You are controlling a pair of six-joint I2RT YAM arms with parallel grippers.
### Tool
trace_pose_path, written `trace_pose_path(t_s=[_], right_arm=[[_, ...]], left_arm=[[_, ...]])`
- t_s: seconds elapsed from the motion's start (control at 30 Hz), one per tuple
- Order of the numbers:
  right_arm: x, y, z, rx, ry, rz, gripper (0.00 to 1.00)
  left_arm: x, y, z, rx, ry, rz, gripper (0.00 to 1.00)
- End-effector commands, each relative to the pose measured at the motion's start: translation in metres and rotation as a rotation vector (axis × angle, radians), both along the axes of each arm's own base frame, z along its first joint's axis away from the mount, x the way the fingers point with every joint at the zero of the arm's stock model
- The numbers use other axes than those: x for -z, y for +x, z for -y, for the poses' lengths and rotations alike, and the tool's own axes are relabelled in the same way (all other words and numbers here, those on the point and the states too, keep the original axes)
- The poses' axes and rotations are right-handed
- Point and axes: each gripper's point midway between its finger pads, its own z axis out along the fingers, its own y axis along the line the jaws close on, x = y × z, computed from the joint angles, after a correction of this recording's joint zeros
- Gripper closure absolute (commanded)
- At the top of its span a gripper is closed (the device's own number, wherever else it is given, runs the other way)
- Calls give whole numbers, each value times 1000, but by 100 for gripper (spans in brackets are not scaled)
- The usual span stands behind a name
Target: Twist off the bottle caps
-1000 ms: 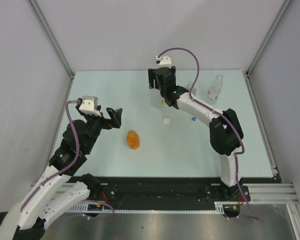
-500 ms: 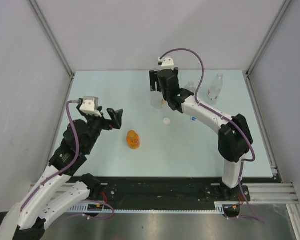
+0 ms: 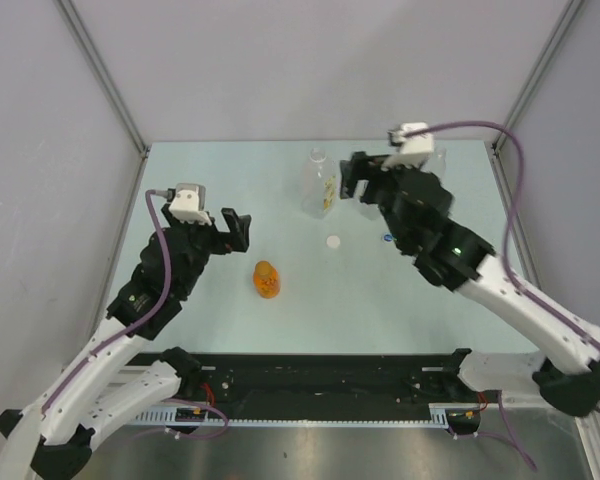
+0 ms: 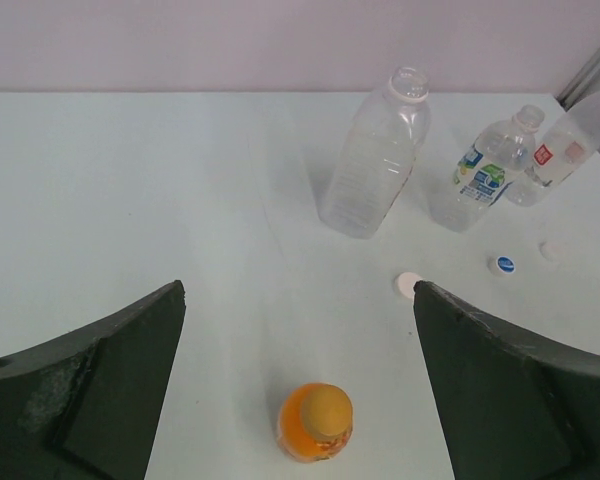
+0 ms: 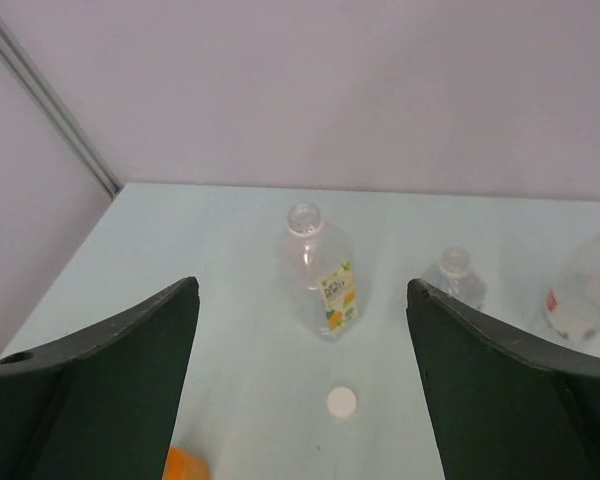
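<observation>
Three clear bottles stand at the back of the table: the largest [image 3: 318, 186] [image 4: 375, 160] [image 5: 320, 275] with a yellow label and an open neck, the mid-sized blue-labelled one [image 4: 485, 175] [image 5: 458, 275], and the slim one [image 4: 570, 150] [image 5: 580, 300]. A white cap [image 3: 333, 241] [image 4: 409, 285] [image 5: 342, 402] and a blue cap [image 3: 387, 238] [image 4: 501, 265] lie loose on the table; a pale third cap [image 4: 552, 250] lies beside them. My right gripper [image 3: 352, 180] [image 5: 301, 287] hangs open, right of the large bottle, holding nothing. My left gripper [image 3: 236, 230] [image 4: 298, 292] is open and empty.
A small orange bottle [image 3: 267, 279] [image 4: 315, 420] [image 5: 183, 463] with its orange cap on stands just ahead of my left gripper. Grey walls close the table at the back and sides, and a metal post [image 5: 50, 105] stands at the back left corner.
My right arm has swung back and to the right, away from the large bottle, which now stands uncovered, and its jaws have spread wider. My left gripper has shifted slightly.
</observation>
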Motion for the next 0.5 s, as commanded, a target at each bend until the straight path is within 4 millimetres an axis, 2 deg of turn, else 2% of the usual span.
trace_pose_path(t_s=[0.0,0.03,0.07,0.17,0.2,0.33,0.43,0.47], right_arm=[[35,-45,63,84,19,-77,12],[42,-53,70,83,24,-83,12],[75,-59,72,78,-10,-119,12],[86,-75,92,82,54,-112,11],[101,-78,95,88,35,-139,11],[122,-84,102,102,32,-182,11],[129,-89,105,95,40,-192,10],[125,-91,106,87,55,-184,10]], left_arm=[[-3,7,2,-51,-75,-58,0],[0,8,4,-52,-85,-77,0],[1,8,6,-49,-92,-94,0],[18,13,14,-58,-114,-166,0],[22,13,17,-62,-136,-190,0],[38,12,24,-60,-168,-264,0],[43,8,24,-51,-169,-269,0],[41,5,19,-59,-162,-264,0]])
